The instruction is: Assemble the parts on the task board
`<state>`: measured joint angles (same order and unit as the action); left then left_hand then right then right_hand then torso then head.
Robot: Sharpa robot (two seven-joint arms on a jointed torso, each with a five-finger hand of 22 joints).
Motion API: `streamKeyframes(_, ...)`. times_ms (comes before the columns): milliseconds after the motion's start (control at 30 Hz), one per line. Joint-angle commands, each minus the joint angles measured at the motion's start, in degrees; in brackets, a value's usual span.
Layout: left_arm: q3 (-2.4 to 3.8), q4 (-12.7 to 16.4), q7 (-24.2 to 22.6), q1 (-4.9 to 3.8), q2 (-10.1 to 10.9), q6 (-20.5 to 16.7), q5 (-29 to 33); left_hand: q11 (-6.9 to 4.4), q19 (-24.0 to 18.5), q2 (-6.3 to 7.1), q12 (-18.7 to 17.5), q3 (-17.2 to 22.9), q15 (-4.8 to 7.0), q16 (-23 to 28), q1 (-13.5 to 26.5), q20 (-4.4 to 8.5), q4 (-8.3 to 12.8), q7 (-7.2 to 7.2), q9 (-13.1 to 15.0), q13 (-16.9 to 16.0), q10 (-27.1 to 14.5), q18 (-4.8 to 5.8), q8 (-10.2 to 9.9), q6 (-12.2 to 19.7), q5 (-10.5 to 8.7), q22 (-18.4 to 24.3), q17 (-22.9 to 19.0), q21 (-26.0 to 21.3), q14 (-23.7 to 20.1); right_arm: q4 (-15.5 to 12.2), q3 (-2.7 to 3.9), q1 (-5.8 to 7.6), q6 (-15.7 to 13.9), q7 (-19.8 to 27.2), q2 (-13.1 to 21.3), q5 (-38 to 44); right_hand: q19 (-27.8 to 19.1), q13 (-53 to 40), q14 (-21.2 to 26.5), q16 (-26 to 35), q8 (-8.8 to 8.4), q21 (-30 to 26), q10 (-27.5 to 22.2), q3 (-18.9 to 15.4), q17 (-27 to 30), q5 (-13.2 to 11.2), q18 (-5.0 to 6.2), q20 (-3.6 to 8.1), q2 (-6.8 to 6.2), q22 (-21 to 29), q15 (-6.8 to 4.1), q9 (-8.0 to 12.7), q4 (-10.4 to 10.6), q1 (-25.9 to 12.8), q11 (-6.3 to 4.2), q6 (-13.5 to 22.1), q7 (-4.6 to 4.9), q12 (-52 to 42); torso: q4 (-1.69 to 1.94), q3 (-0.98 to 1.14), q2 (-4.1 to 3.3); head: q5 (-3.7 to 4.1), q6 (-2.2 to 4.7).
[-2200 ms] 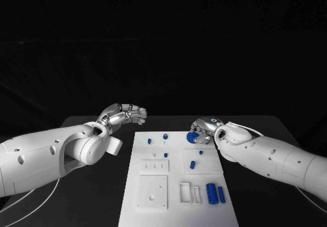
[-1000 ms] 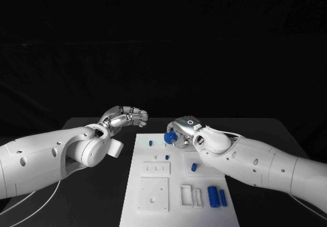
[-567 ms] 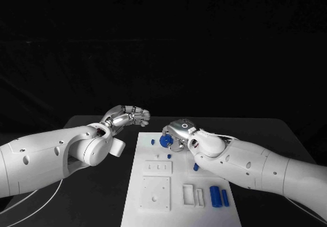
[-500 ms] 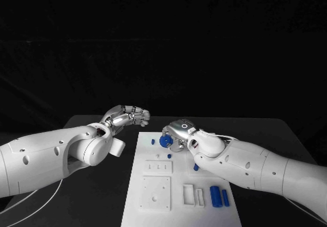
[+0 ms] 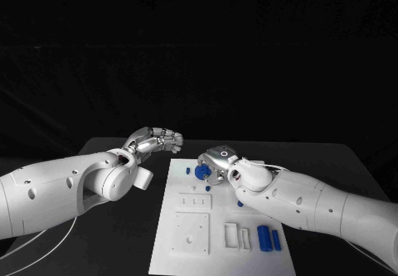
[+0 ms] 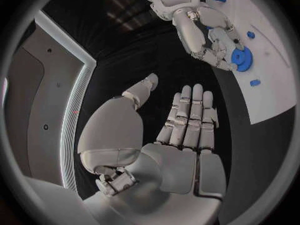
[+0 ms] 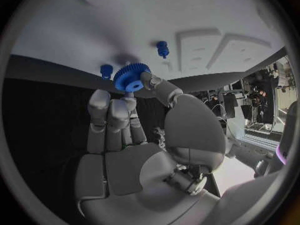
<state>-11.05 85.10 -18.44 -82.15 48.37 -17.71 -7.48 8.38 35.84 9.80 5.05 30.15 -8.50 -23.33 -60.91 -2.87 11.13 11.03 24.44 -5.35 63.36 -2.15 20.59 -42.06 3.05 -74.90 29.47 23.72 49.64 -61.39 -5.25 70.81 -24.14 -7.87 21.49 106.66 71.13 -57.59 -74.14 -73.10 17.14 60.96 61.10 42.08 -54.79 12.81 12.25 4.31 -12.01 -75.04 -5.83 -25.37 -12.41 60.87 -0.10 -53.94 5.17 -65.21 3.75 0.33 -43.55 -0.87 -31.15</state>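
Head view: at the left, the left hand [image 5: 159,140] is seen above the black bench [image 5: 116,230], just beside the task board's [image 5: 217,253] far left corner, its fingers [image 6: 190,116] together, nearly straight in its wrist view, and nothing held. On the white board, small blue pegs [image 5: 188,171] are stood near the far edge, with another [image 5: 206,188] a little nearer. A blue gear [image 5: 202,171] is gripped between the fingers [image 7: 107,116] of the right hand [image 5: 219,163], over the board's far end and close to those pegs. The board's right side is partly covered by the right arm [image 5: 307,201]. Recessed white plates [image 5: 190,232] are set in the board's near half, and two blue cylinders [image 5: 268,237] lie side by side by its right edge.
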Motion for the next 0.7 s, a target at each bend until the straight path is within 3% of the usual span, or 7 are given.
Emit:
streamKeyframes(33, 0.07, 0.3, -0.3, -0.07, -0.11, -0.14, -0.2, 0.13, 0.41, -0.32, -0.14, 0.15, 0.06, -0.18, -0.05, 0.14, -0.01, 0.5, -0.05, 0.07, 0.08, -0.89, -0.12, 0.0, 0.06, -0.95, 0.08, 0.25, 0.3, 0.15, -0.08, -0.03, 0.9, 0.04, -0.21, 0.84, 0.15, 0.08, -0.11, 0.22, 0.39, 0.38, 0.38, 0.11, -0.09, -0.39, 2.75, 0.15, -0.17, -0.59, -0.37, -0.57, 0.21, 0.41, 0.11, -1.68, 1.3, -0.15, 0.03, 0.0, -0.06, -0.09, -0.17)
streamKeyframes(400, 0.1, 0.38, -0.25, -0.28, -0.25, -0.12, -0.2, 0.15, 0.4, -0.28, -0.2, 0.14, 0.05, -0.16, 0.01, 0.13, -0.05, 0.53, -0.06, 0.08, 0.06, -0.87, -0.15, 0.03, 0.05, -0.94, 0.1, 0.24, 0.29, 1.69, -0.23, -0.16, 1.12, 0.08, -0.49, 0.29, 0.14, 0.09, -0.11, 0.29, 0.3, 0.36, 0.32, 0.1, -0.11, -0.49, 2.75, 0.14, -0.2, -0.59, -0.35, -0.53, 0.31, 0.34, 0.15, -1.54, 1.33, -0.12, -0.15, 0.05, -0.06, -0.38, -0.49)
streamKeyframes(700, 0.1, 0.44, -0.25, -0.31, -0.23, -0.17, -0.21, 0.18, 0.38, -0.22, -0.3, 0.17, 0.05, -0.14, -0.02, 0.14, -0.03, 0.57, -0.09, 0.12, -0.05, -0.86, -0.19, 0.1, 0.06, -0.93, 0.12, 0.24, 0.28, 2.75, -0.31, -0.21, 1.58, 0.64, -1.01, -0.79, 0.09, 0.11, -0.12, 0.48, -0.07, 0.29, 0.13, 0.01, -0.18, -1.0, 2.75, 0.14, -0.42, -0.59, -0.21, -0.35, 0.4, 0.3, 0.31, -0.9, 1.51, -0.02, -0.07, 0.04, 0.03, -0.48, -0.76)
